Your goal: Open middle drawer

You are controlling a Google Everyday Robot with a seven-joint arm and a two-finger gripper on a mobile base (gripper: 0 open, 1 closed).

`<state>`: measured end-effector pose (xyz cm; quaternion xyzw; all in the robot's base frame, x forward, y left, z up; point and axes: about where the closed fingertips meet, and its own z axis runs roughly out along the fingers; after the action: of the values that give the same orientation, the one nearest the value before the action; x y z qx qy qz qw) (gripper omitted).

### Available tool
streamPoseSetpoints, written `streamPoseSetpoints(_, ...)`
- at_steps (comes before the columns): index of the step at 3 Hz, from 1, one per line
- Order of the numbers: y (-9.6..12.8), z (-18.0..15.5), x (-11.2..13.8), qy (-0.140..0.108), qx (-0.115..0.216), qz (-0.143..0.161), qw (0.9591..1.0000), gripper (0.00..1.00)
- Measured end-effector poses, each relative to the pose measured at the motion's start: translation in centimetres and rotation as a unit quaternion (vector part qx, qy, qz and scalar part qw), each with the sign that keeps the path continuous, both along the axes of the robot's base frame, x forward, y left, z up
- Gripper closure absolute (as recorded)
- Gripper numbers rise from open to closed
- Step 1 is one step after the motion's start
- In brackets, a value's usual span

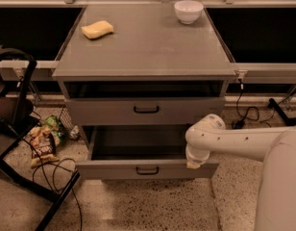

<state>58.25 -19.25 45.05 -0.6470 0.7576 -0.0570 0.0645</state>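
- While my arm reaches in from the right, my pincer (pixel 193 163) sits at the right end of the middle drawer (pixel 147 170) front panel.
- Whether it is wide or narrow, I cannot tell.
- That drawer stands pulled out, grey inside showing, below the taller-fronted drawer (pixel 146 110).

Light: dim, warm, from overhead; faint sheen on the cabinet top (pixel 148 47).
Shadows: dark inside my pulled-out middle drawer (pixel 138 146).
My gripper (pixel 193 163): lit, at that drawer's front right corner.
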Motion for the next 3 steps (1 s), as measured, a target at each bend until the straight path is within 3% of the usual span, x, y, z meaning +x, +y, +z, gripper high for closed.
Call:
streamPoseSetpoints(2, -0.4, -0.1, -2.8, 0.030, -0.001, -0.007, 0.9995, 1.00)
streamPoseSetpoints(3, -0.3, -0.1, -2.8, 0.030, -0.001, -0.007, 0.9995, 0.96)
